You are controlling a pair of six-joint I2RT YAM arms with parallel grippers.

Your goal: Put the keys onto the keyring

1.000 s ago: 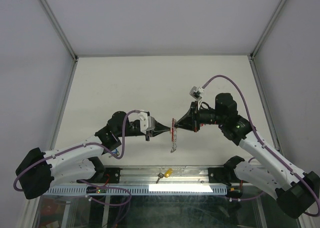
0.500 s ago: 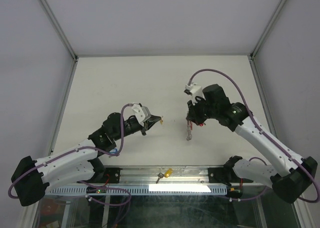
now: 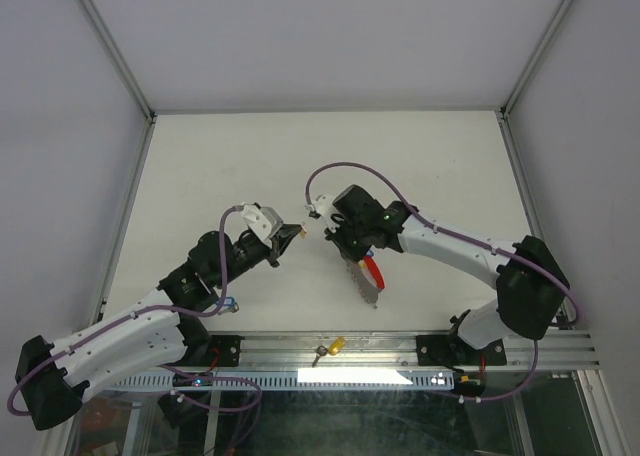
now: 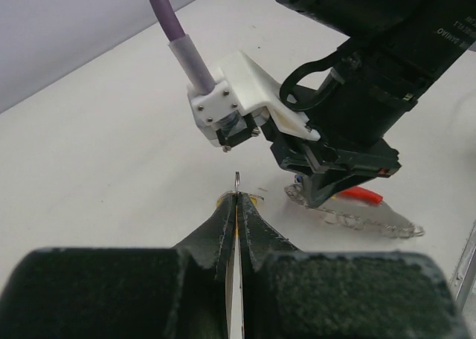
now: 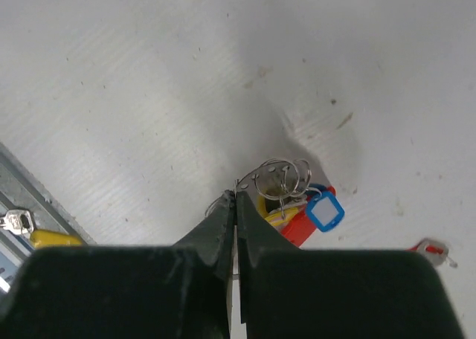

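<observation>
My left gripper (image 3: 296,233) (image 4: 236,198) is shut on a key with a yellow tag (image 4: 253,198). The key's small wire ring (image 4: 236,180) sticks out past the tips. My right gripper (image 3: 349,255) (image 5: 236,195) is shut on a silver ring of the keyring (image 5: 281,177), close to the right of the left gripper. The keyring's metal rings (image 3: 365,284) and red band (image 3: 377,272) trail down onto the table. A blue-tagged key (image 5: 325,210) and a yellow tag (image 5: 271,208) hang among the rings. Another key with a red tag (image 5: 431,248) lies loose on the table.
A yellow-tagged key (image 3: 331,347) (image 5: 46,237) lies on the metal rail (image 3: 400,348) at the table's near edge. White walls and frame posts (image 3: 110,46) bound the table (image 3: 240,156) at the back and both sides.
The right arm swung left and down with the keyring, from mid-air to just above the table near the left gripper. The left gripper drew back to the left with its key.
</observation>
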